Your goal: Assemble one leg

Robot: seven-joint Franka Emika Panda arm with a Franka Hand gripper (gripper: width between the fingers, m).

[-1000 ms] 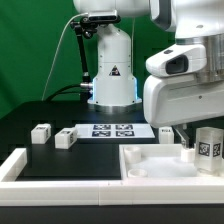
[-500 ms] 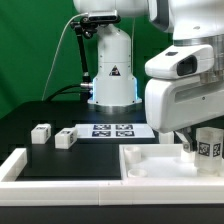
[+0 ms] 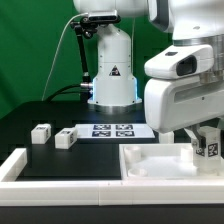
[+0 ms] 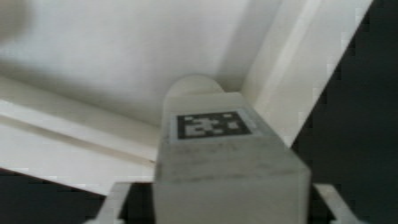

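Wrist view showed the claw [image 4: 217,200] clenched on a tagged leg [image 4: 214,130], held upright at the tray's [image 4: 107,70] corner, apparently to line it up for seating there.

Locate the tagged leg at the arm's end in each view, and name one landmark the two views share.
Exterior view: the leg is at the exterior view's far right, tag facing the camera, over the tray-like part.
Wrist view: the leg fills the middle, close up, tag visible.
Shared landmark: the tray-like part's raised white rim, right by the leg in both views.
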